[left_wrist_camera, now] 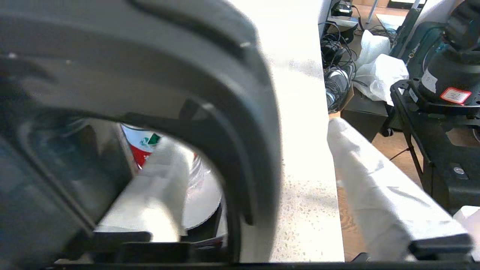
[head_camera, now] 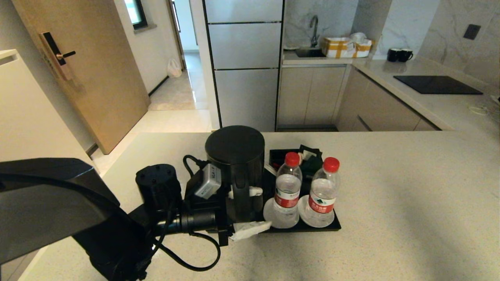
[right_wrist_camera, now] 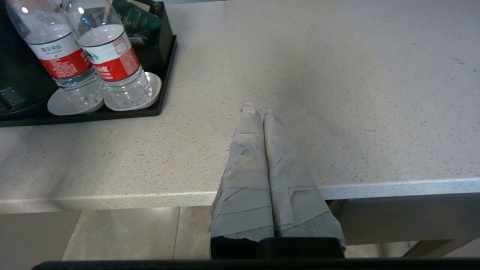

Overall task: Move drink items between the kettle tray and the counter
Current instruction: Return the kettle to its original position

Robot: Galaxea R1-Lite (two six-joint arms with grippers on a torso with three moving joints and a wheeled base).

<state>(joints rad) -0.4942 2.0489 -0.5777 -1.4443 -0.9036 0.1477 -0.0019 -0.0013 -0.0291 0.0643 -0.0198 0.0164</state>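
Note:
The tall matte-black kettle stands at the left end of the black kettle tray on the beige speckled counter. My left gripper is open, its white-wrapped fingers straddling the kettle handle: one finger passes through the handle loop, the other is outside it. Two red-capped water bottles stand on the tray to the right of the kettle. My right gripper is shut and empty over bare counter near the front edge, right of the tray.
Each bottle rests on a white saucer. A black box of sachets sits at the back of the tray. Behind are the cooktop counter, two black mugs and a sink. The counter's front edge lies under my right gripper.

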